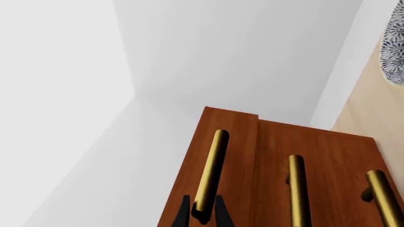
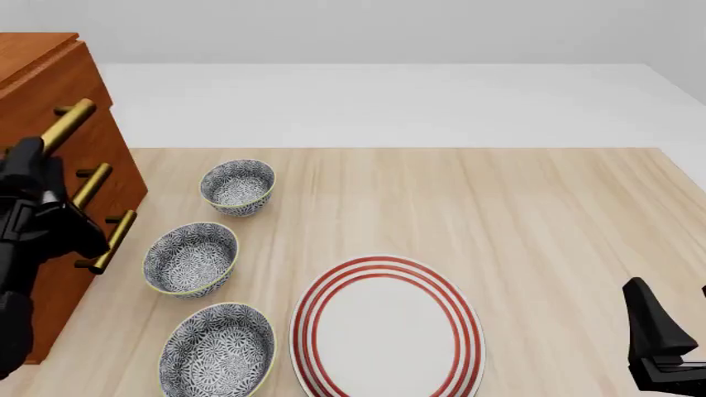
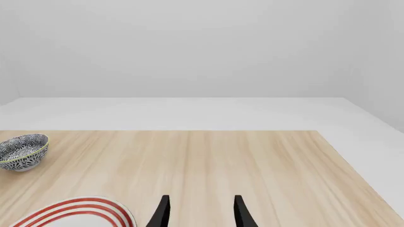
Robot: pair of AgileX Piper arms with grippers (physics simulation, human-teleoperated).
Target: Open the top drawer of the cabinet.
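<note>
We see the cabinet in smooth reddish-brown wood with a faint sheen, its top drawer alike. The brass handle looks polished metal. The tabletop is pale matt wood grain. The bowls and plate look glazed ceramic.

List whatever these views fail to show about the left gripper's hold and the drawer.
- Left gripper: only fingertips visible, at the left wrist view's edge; in the front view the arm covers them.
- Top drawer: slightly proud of the cabinet, how far is unclear.
- Right gripper: only finger ends visible, apart.
</note>
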